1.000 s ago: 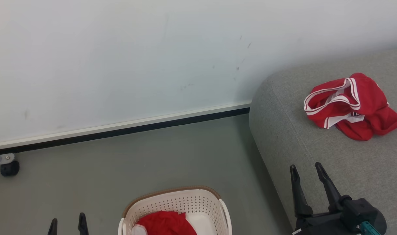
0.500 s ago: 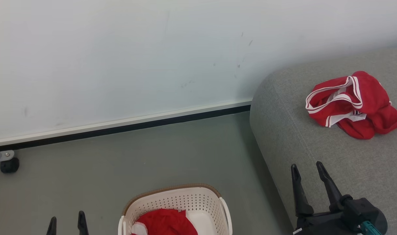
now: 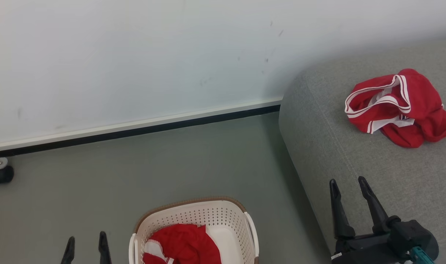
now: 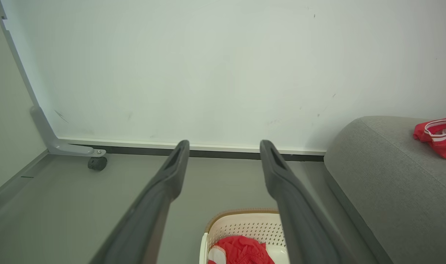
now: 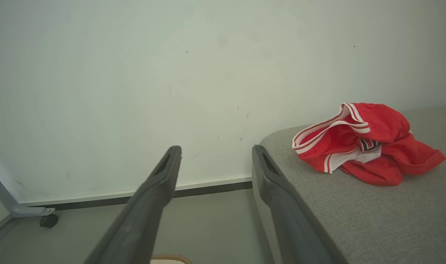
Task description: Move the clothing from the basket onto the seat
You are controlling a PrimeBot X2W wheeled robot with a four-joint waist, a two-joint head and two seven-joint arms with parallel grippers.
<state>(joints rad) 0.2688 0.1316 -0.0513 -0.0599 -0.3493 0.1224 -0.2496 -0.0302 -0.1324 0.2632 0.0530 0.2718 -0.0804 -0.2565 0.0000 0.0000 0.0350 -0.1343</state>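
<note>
While on the floor (image 3: 171,165), basket (image 3: 193,219) with red garment (image 3: 186,245) (crumpled).

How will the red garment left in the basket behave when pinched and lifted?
Probably floppy: the red garment lies crumpled in the basket, so it should drape below a pinch. Likely light: the fabric looks thin, like the other garment bunched on the seat. The perforated plastic basket might shift if cloth snags.

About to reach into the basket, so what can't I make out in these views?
- Basket: near half cut off by the bottom edge, head and left wrist views.
- Garment in it: lower part cut off likewise; anything beneath hidden.
- Left end effector: body cut off by head view's bottom edge.
</note>
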